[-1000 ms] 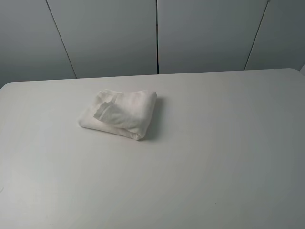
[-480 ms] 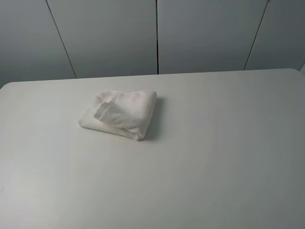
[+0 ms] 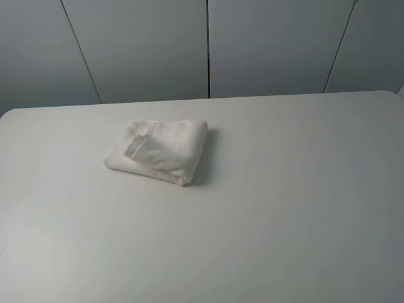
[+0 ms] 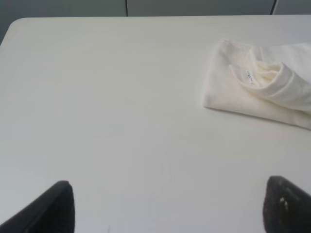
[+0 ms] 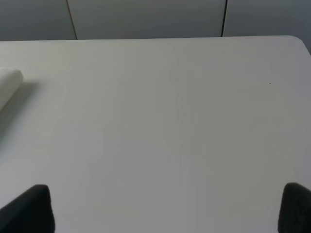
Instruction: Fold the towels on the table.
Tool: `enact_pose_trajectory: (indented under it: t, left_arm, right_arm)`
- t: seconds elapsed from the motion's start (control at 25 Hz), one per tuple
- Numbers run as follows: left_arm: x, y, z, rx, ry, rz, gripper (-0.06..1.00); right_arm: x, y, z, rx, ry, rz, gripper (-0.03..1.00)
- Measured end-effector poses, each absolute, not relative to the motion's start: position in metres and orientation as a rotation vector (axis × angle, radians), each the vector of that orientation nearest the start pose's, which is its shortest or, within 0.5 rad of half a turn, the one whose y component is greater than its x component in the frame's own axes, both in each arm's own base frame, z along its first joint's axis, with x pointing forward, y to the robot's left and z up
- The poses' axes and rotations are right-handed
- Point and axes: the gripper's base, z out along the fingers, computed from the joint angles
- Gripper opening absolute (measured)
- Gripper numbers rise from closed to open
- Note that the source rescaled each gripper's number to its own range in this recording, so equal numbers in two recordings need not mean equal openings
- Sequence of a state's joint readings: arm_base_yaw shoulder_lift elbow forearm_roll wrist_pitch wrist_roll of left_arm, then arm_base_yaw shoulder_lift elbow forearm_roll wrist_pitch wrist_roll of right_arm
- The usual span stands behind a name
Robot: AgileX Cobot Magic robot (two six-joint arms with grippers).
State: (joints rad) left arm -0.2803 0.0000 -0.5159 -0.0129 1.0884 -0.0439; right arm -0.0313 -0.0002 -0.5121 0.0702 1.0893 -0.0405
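A: Towel (image 3: 158, 150) first, where does it lie?

B: On the white tabletop (image 3: 265, 214), left of the middle in the high view and closer to the far edge than to the near one. It is folded into a thick, compact bundle, white terry, with one rolled fold lying across its top and a small flap turned up on its left part.

A: Any label on it?

B: Yes, the left wrist view shows a small white label (image 4: 247, 75) with dark print tucked by that fold; the print is too small to read.

A: And the arms?

B: Neither arm appears in the high view. The left end effector (image 4: 172, 208) shows only as two dark fingertips at the lower corners of its wrist view, spread wide apart with bare tabletop between them, holding nothing. The towel lies well apart from it, further out over the surface.

A: The right one?

B: The right end effector (image 5: 167, 208) looks the same: two dark fingertips far apart, nothing between them but tabletop. Only a rounded end of the towel (image 5: 9, 85) peeks in at the edge of that view, well away from the fingertips.

A: Anything else around?

B: Grey wall panels (image 3: 145, 47) with dark seams stand behind the far edge of the tabletop, and a rounded corner of the tabletop shows at the far left
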Motion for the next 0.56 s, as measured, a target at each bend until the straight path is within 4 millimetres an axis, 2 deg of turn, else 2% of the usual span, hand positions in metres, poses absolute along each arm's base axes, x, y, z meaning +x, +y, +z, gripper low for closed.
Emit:
enact_pose_trajectory:
  t: [0.56]
  left_arm:
    - [-0.0079,0.0010,0.2794,0.244,2.049,-0.219,1.00]
  right_arm:
    - [-0.0075,0.0059,0.2785,-0.014,2.059,0.040,1.00]
